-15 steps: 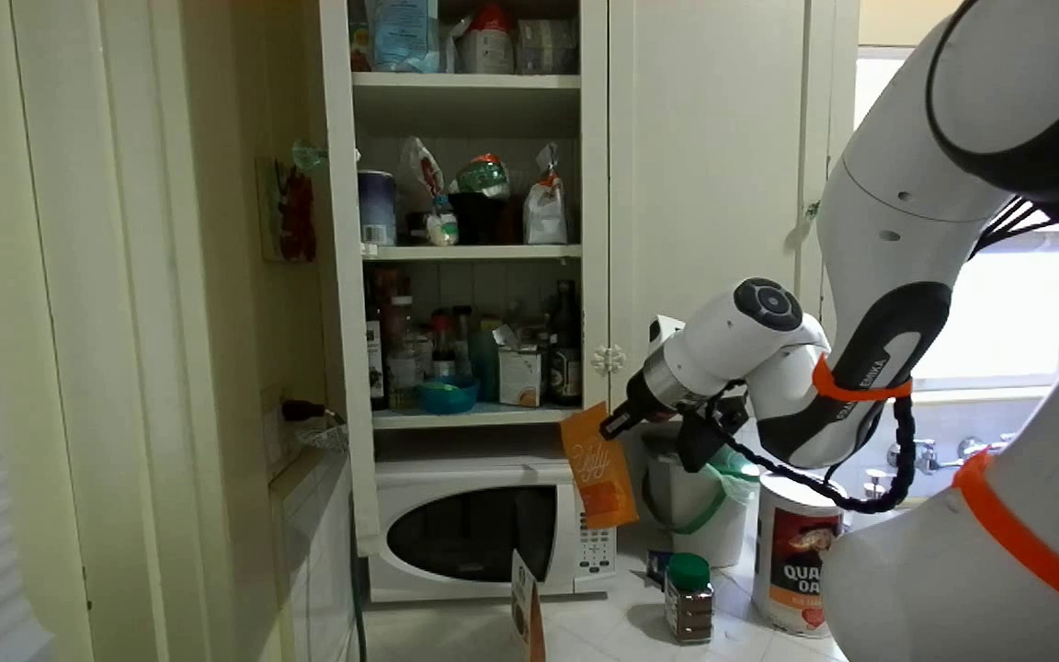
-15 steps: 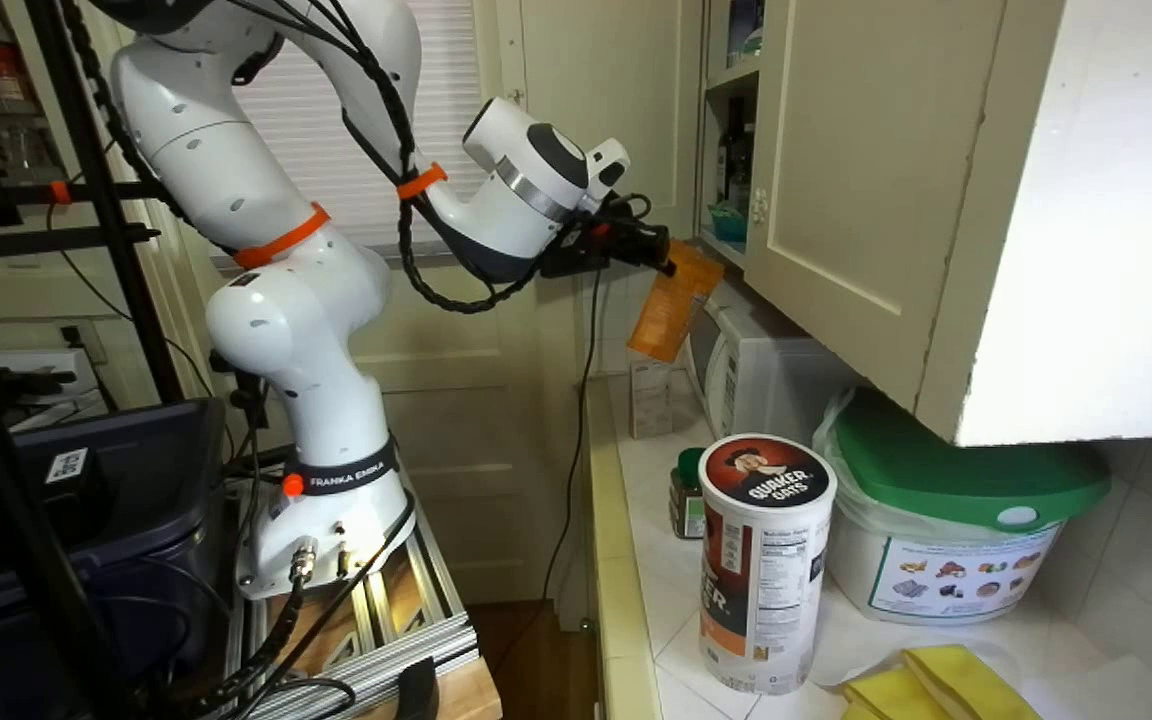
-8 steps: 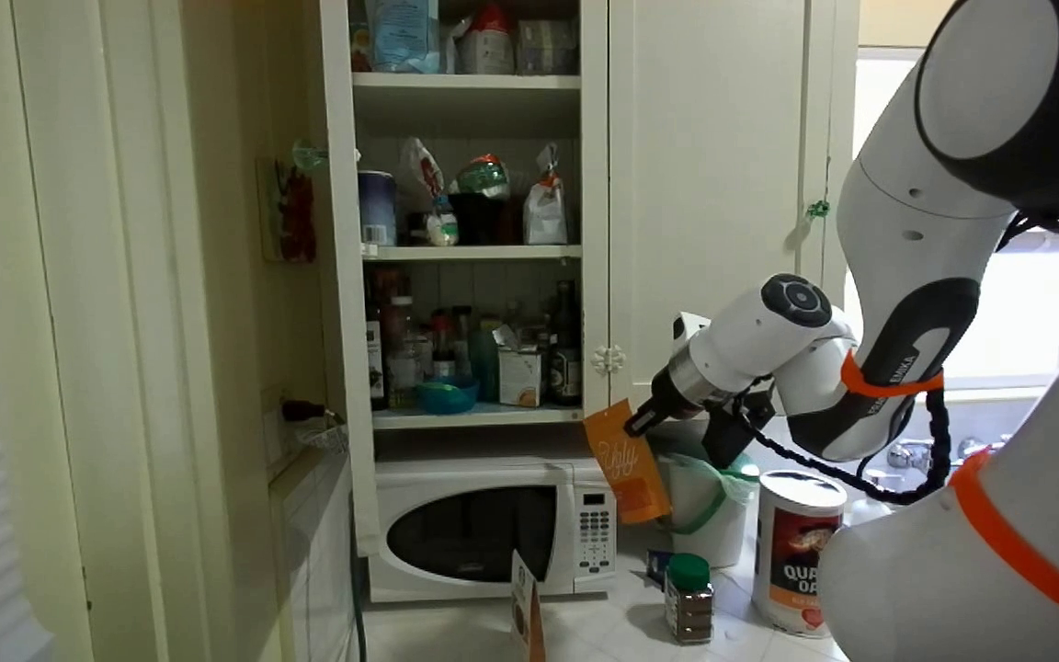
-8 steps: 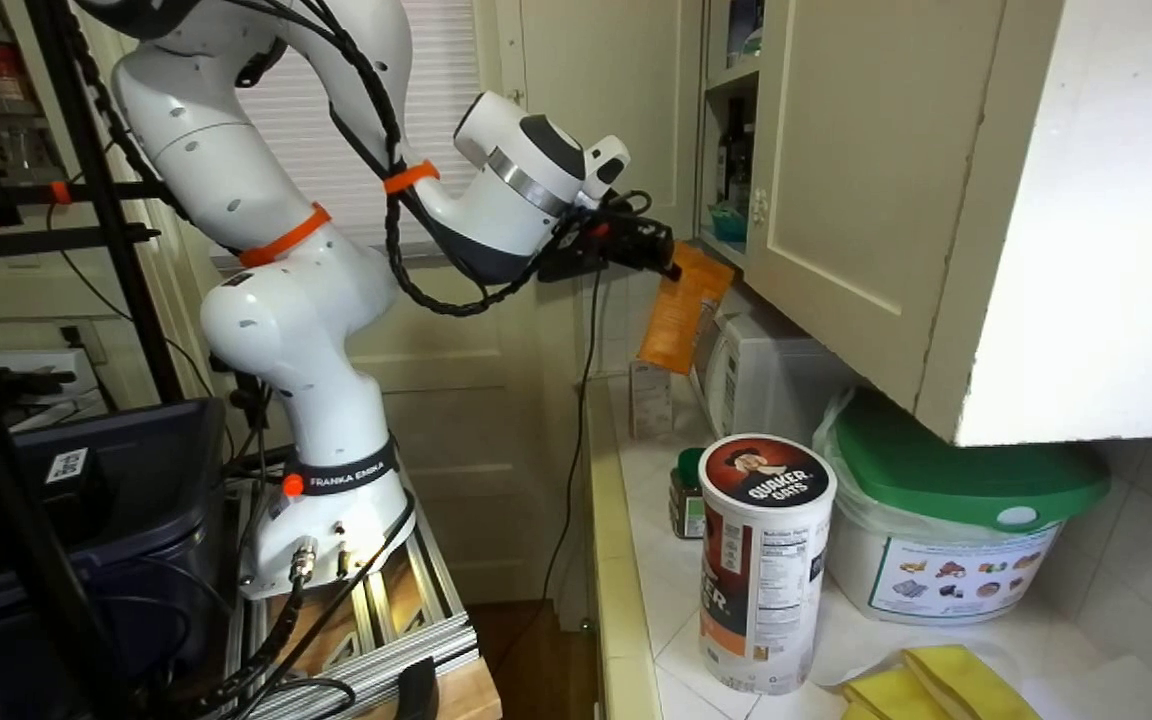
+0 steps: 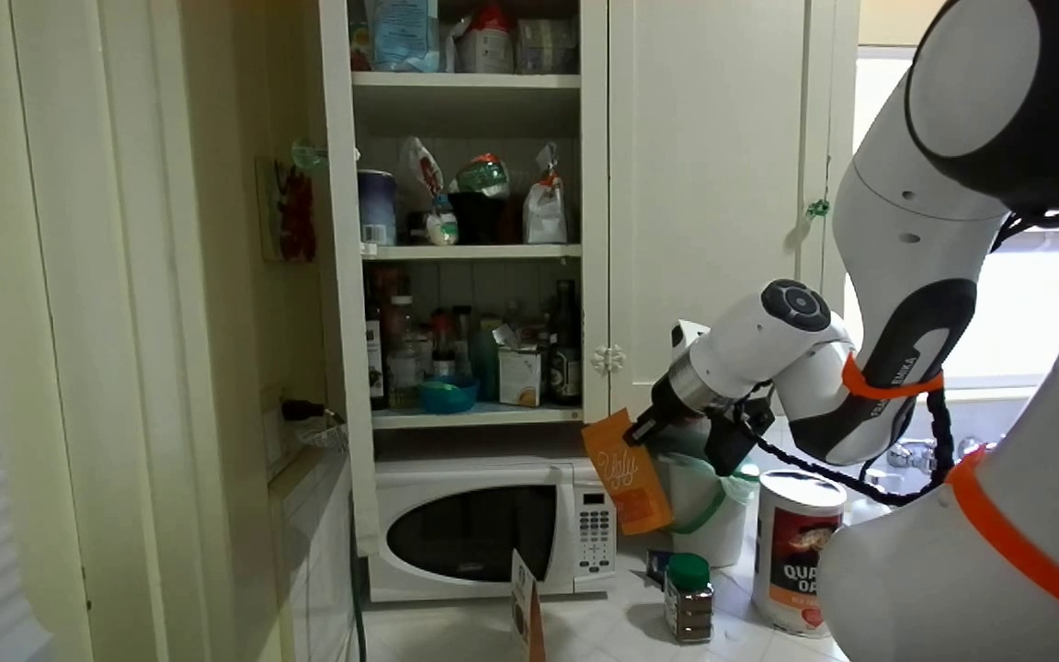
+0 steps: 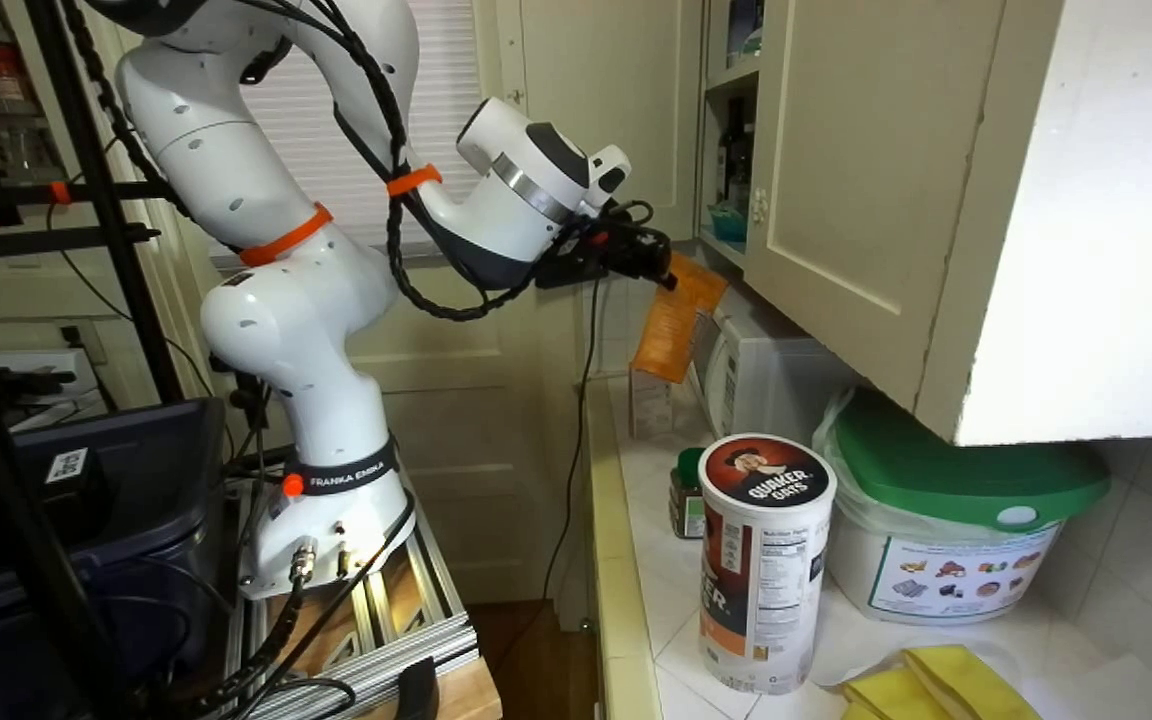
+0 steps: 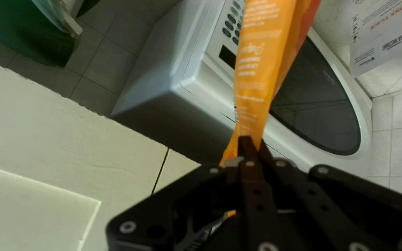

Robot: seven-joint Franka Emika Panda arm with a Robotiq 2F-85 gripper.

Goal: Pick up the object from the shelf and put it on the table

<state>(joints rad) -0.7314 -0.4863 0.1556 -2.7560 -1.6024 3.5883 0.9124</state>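
Black robot jaws are clamping together on the upper end of a thin orange packet [image 5: 626, 473] printed with white script, leaving it hanging at a slant in the air, clear of the white tiled counter [image 5: 617, 634] below. A white jointed robot arm [image 6: 316, 270] with orange bands is supporting the jaws. In an exterior view, the packet is overlapping the keypad side of a white microwave [image 5: 488, 533] with a dark oval window; in the wrist view, it is crossing that same front. Just above the microwave, a white painted shelf [image 5: 479, 419] is holding dark bottles [image 5: 566, 354], a round blue bowl [image 5: 449, 395] and a torn-topped white carton [image 5: 519, 377]. Beside the shelf, a closed, pale painted cabinet door [image 5: 704, 193] is hanging over the counter. On the counter, a clear jar [image 5: 689, 609] with a green lid and brown contents is standing near the microwave, and a printed white carton [image 7: 379, 40] is standing in front of the dark window. Farther along, in an exterior view, a tall cylindrical Quaker Oats canister [image 6: 766, 580] is standing beside a white plastic bin [image 6: 956, 560] with a green lid, and yellow cloth-like pieces [image 6: 946, 685] are lying near them.
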